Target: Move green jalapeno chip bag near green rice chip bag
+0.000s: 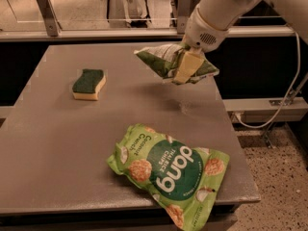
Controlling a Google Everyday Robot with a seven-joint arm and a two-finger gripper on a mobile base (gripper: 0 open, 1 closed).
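My gripper is shut on the green jalapeno chip bag, a small dark green wrinkly bag with a white panel. It holds the bag in the air above the far right part of the grey table. One yellowish finger lies across the front of the bag. The green rice chip bag, large and light green with "dang" in a dark circle, lies flat near the table's front right edge, below and in front of the held bag.
A yellow sponge with a green top lies on the left part of the table. A metal rail runs behind the far edge. A white cable hangs to the right, over speckled floor.
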